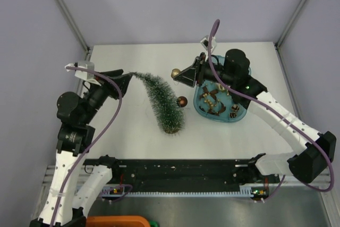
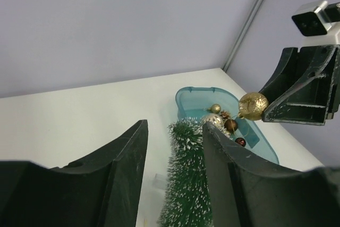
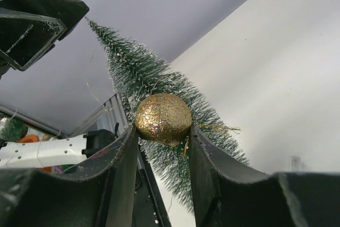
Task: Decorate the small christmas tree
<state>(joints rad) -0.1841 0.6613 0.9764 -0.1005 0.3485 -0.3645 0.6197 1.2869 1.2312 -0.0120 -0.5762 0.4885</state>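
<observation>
The small christmas tree (image 1: 166, 102) leans on its brown base (image 1: 171, 128), its tip pointing toward the left. My left gripper (image 1: 127, 76) is open around that tip: in the left wrist view the tree (image 2: 186, 184) rests against the right finger, with a gap to the left finger (image 2: 127, 152). My right gripper (image 3: 163, 128) is shut on a gold glitter bauble (image 3: 163, 118), held in the air just right of the upper tree (image 1: 175, 73). A brown bauble (image 1: 181, 101) sits against the tree's right side.
A translucent blue oval tray (image 1: 215, 119) with several more ornaments (image 1: 212, 99) stands to the right of the tree, under the right arm. A black rail (image 1: 175, 171) runs along the near table edge. Grey walls close in the back and sides.
</observation>
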